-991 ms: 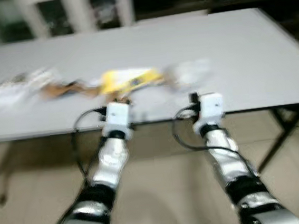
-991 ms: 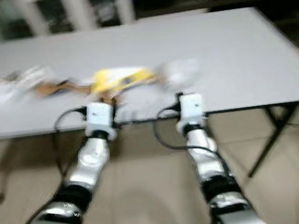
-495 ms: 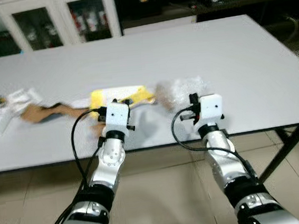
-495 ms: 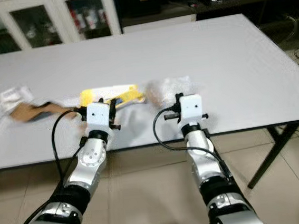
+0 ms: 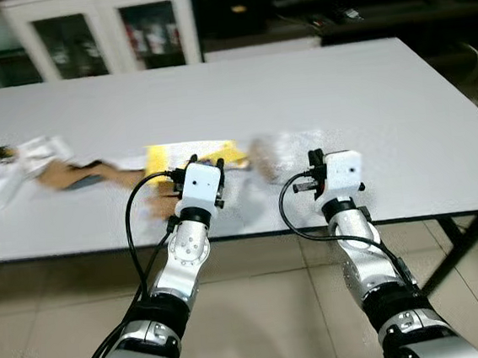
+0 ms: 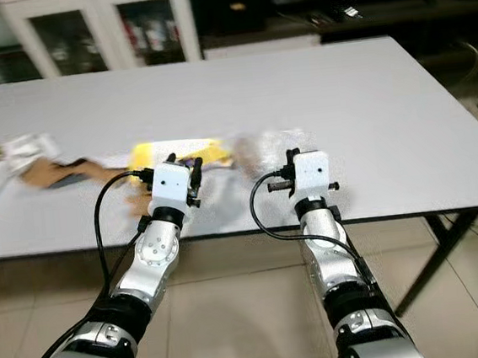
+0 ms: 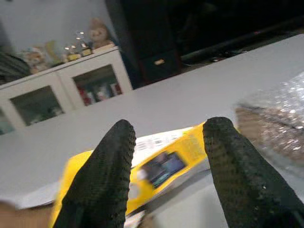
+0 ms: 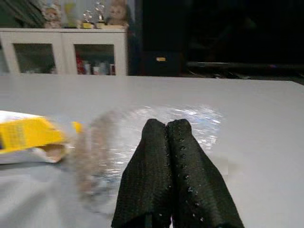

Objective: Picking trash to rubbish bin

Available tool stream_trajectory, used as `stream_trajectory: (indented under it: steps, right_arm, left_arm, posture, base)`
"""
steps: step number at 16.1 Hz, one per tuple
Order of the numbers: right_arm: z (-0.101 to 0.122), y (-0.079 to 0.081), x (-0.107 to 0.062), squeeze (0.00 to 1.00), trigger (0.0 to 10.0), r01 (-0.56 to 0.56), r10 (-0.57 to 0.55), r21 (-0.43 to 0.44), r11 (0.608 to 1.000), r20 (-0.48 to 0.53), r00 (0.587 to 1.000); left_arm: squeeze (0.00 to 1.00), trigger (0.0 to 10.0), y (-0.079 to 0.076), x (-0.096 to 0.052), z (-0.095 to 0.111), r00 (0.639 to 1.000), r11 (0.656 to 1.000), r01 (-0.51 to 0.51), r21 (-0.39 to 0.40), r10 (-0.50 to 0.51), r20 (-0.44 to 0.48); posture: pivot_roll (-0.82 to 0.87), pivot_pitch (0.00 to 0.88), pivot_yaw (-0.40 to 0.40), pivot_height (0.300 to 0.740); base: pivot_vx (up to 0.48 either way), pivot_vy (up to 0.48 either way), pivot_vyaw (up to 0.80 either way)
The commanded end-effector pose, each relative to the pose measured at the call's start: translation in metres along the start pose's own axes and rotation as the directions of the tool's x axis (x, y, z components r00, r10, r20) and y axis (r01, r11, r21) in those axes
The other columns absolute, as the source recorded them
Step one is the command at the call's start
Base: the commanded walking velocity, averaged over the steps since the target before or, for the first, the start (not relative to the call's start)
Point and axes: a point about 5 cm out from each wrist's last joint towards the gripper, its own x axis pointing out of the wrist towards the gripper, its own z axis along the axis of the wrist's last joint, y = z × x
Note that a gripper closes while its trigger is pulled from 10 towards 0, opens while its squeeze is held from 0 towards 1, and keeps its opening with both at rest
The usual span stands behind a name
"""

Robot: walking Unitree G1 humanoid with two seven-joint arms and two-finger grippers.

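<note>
Two jaws over a smooth grey table [image 5: 385, 114]: left gripper [image 7: 166, 175] spread toward glossy yellow packet [image 7: 166, 161], right gripper [image 8: 167, 142] closed, empty.

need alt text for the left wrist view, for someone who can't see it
The left gripper is open, its two black fingers framing a yellow packet that lies flat on the grey table. A crumpled clear plastic wrapper sits beside the packet, and a white glass-door cabinet stands beyond the table.
</note>
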Motion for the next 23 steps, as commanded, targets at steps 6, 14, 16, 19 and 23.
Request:
stream_trajectory:
  steps: [6,14,16,19,23]
  right_arm:
    - [0.001,0.001,0.002,0.0,10.0,-0.009,0.009,0.002,1.0,-0.005,1.0]
    - [0.002,0.002,0.003,0.0,10.0,-0.005,0.005,0.005,1.0,-0.004,1.0]
    - [0.002,0.002,0.004,0.0,10.0,-0.004,0.004,0.006,1.0,-0.003,1.0]
    - [0.004,0.001,0.005,0.0,10.0,-0.002,0.002,0.005,1.0,0.0,1.0]
    - [0.005,0.0,0.006,0.0,10.0,0.002,-0.002,0.004,1.0,0.003,1.0]
  left_arm:
    - [1.0,10.0,0.002,0.0,-0.005,0.999,0.999,0.004,0.036,-0.003,-0.034]
    - [1.0,10.0,0.033,0.024,0.004,0.996,0.946,0.049,0.321,-0.023,-0.085]
    - [0.0,10.0,0.045,0.032,0.007,0.995,0.884,0.06,0.463,-0.015,-0.1]
    - [0.0,10.0,0.047,0.041,0.018,0.986,0.879,0.159,0.449,-0.121,-0.113]
    - [0.0,10.0,0.036,0.046,0.034,0.928,0.858,0.369,0.358,-0.36,-0.094]
  posture:
    - [0.0,0.021,0.061,0.74]
    - [0.0,0.019,0.067,0.74]
    - [0.0,0.016,0.069,0.74]
    - [0.0,0.012,0.071,0.74]
    - [-0.01,0.014,0.074,0.74]
  base:
    - [0.0,0.0,0.0]
    - [0.0,0.0,0.0]
    - [0.0,0.0,0.0]
    - [0.0,0.0,0.0]
    - [0.0,0.0,0.0]
